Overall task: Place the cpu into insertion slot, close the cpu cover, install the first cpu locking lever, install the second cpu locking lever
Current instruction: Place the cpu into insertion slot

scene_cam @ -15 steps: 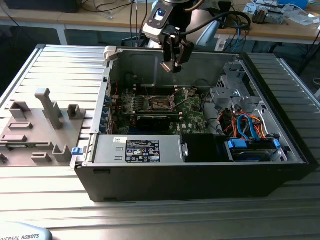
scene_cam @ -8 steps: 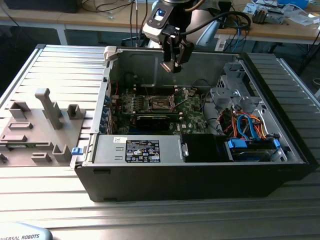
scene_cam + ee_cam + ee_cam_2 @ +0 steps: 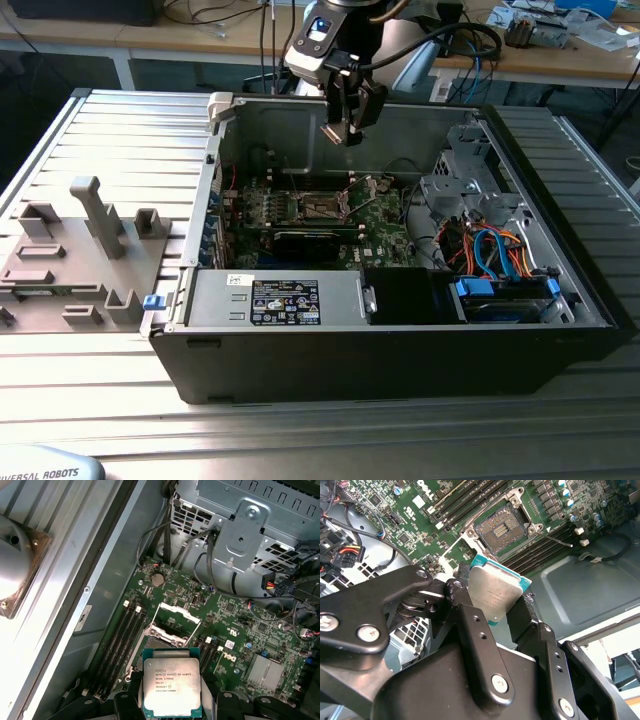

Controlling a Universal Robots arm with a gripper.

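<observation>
Hand (image 3: 492,595): fingers pinching the chip (image 3: 171,685) by opposite edges, metal top up, probably to keep its contacts untouched. Chip hangs above the board (image 3: 235,630), near the bare slot (image 3: 501,527). Cover (image 3: 176,611): stands raised, slot free. Chip's underside hidden; levers hard to tell. Case (image 3: 400,350) lies open on counter (image 3: 300,430).

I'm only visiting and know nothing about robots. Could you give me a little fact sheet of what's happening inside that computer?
setting: open computer case with a green board inside
gripper: shut on the cpu, held above the green board
socket: empty and uncovered
cpu cover: tilted up, open
progress: cpu not yet in the socket
</observation>
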